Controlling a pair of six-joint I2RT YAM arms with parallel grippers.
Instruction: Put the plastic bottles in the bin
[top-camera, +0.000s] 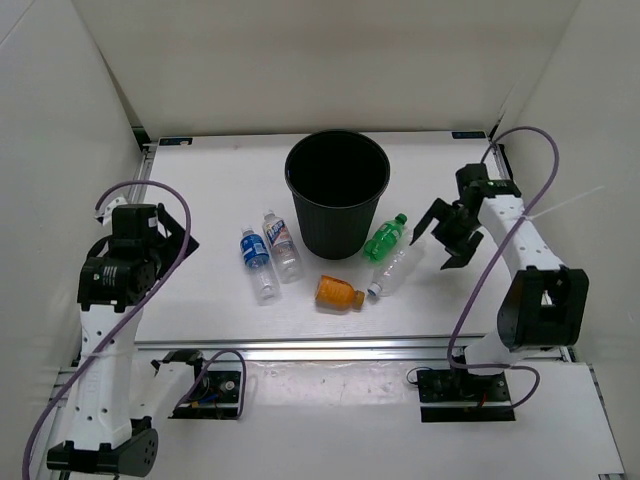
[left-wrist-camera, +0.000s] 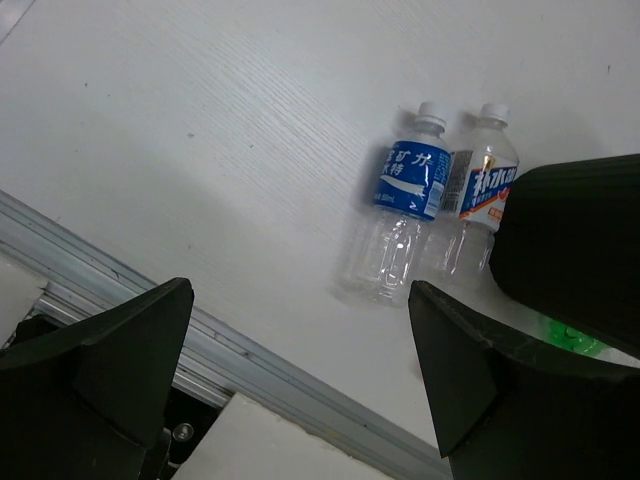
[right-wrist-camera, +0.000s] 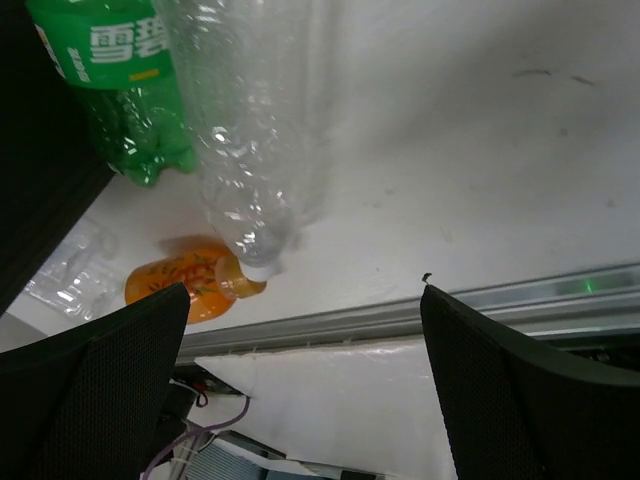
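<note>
Nearest us, both grippers hung open and empty, the left gripper (left-wrist-camera: 300, 300) over the table (top-camera: 200, 190) and the right gripper (top-camera: 440, 245) just right of the bottles. The orange bottle (top-camera: 337, 292) lay closest. Beyond it we saw the clear bottle (top-camera: 395, 270) and green bottle (top-camera: 386, 238), with the blue-label bottle (top-camera: 256, 262) and white-label bottle (top-camera: 283, 246) side by side at left. The bin (top-camera: 335, 225) stood upright behind them.
</note>
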